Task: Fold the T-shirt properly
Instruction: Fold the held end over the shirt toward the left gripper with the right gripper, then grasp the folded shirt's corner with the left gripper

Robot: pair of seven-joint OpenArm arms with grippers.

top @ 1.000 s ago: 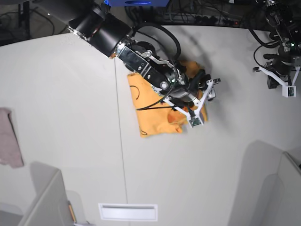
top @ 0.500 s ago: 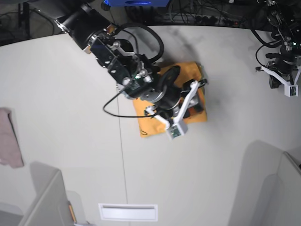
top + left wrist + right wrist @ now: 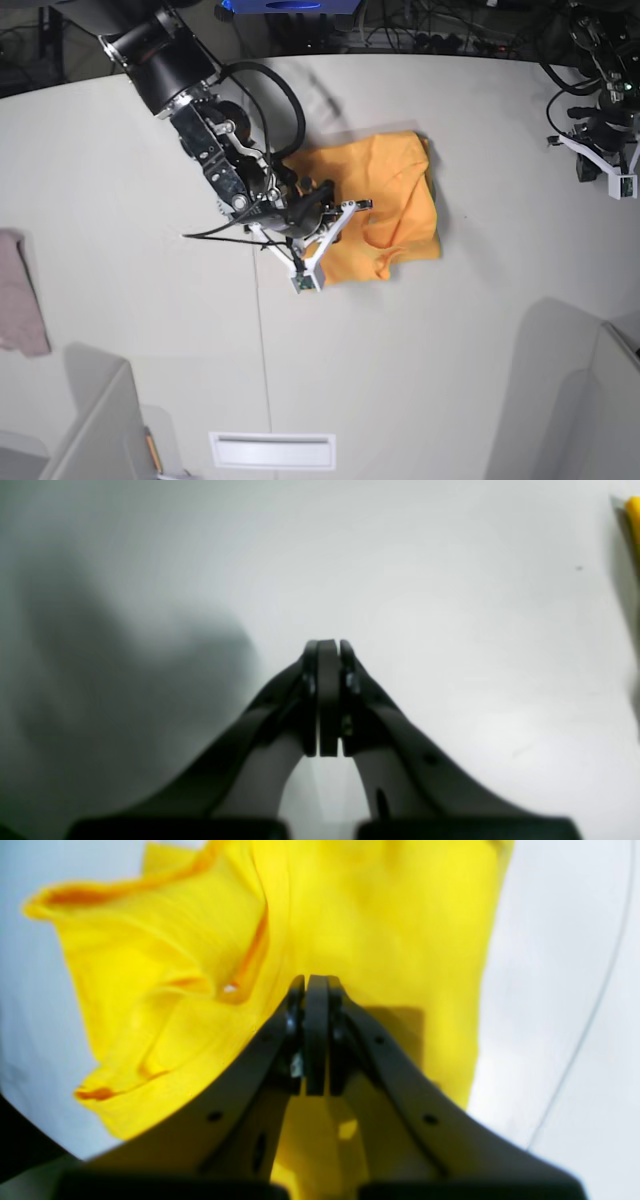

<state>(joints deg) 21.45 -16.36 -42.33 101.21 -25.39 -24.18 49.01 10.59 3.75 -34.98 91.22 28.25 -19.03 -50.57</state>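
Already the T-shirt lies folded into a compact but rumpled packet at centre frame; tidying looks left. The right gripper, jaws together and empty, hovers over it. The left gripper is likewise closed, far right.

A pale grey-white worktop fills the base view, a thin seam running down it. Tangled dark cables crowd its far edge; grey angled panels stand at both near corners.
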